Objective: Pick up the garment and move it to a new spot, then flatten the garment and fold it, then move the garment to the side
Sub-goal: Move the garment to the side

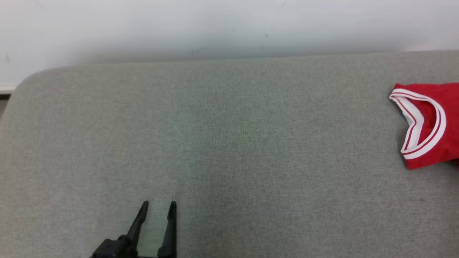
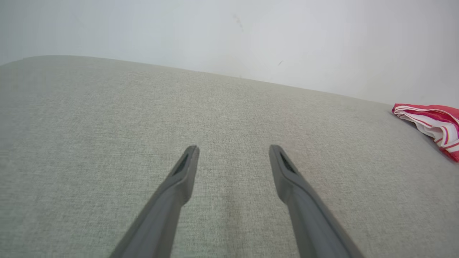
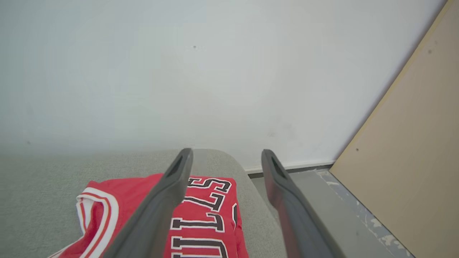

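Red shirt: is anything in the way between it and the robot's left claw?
No, nothing visible is. In the head view, just bare grey surface lies between the open left gripper and the red jersey at the right edge.

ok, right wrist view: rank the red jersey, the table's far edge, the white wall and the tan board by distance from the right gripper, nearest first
From the right gripper:
1. red jersey: just below it, lower left.
2. table's far edge: beyond the jersey, centre.
3. white wall, behind the table, and tan board, on the right: too close to call.
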You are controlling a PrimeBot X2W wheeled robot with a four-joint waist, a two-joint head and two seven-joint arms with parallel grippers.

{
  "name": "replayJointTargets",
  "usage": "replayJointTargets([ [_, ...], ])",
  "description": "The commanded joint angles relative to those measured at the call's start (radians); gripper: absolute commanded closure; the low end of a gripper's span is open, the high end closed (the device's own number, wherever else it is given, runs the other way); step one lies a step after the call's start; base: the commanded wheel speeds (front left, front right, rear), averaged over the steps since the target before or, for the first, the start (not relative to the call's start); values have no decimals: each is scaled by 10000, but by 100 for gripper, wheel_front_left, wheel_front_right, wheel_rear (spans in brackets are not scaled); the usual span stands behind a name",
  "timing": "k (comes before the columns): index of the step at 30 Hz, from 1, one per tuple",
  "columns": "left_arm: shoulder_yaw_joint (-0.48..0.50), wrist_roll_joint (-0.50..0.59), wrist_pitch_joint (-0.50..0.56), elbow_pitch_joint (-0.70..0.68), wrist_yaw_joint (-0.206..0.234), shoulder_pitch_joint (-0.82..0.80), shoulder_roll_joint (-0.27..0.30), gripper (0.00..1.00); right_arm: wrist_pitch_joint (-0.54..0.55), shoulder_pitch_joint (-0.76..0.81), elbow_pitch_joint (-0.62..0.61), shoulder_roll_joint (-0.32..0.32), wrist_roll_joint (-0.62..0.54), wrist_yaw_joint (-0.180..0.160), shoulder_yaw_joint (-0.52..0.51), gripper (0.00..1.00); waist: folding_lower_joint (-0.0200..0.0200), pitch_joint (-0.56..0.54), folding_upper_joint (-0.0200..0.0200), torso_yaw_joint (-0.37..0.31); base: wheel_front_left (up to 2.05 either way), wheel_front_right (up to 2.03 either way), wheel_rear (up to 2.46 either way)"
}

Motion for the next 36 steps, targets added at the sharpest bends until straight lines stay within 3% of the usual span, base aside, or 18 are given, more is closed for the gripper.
replayJointTargets([
  [1,101,-56,2,-17,80,163,37,0,-380,576,-438,252,-215,-24,63,0,0,-471,-1,73,0,0,0],
  [9,514,121,2,83,387,847,35,0,-2111,3209,-2531,1951,-948,-24,1,0,0,-1835,-1,88,0,0,0],
  [17,719,233,2,101,455,1390,35,0,-2809,5614,-3703,3644,-1492,-24,709,0,0,-2421,-1,-66,0,0,0],
  [27,701,173,2,393,553,1552,35,0,-2989,6940,-3677,4319,-1547,-24,1581,0,0,-2774,-1,-269,0,0,0],
  [36,670,229,2,513,615,1557,35,0,-2989,7315,-3480,4388,-1417,-24,1849,0,0,-2995,-1,-211,0,0,0],
])
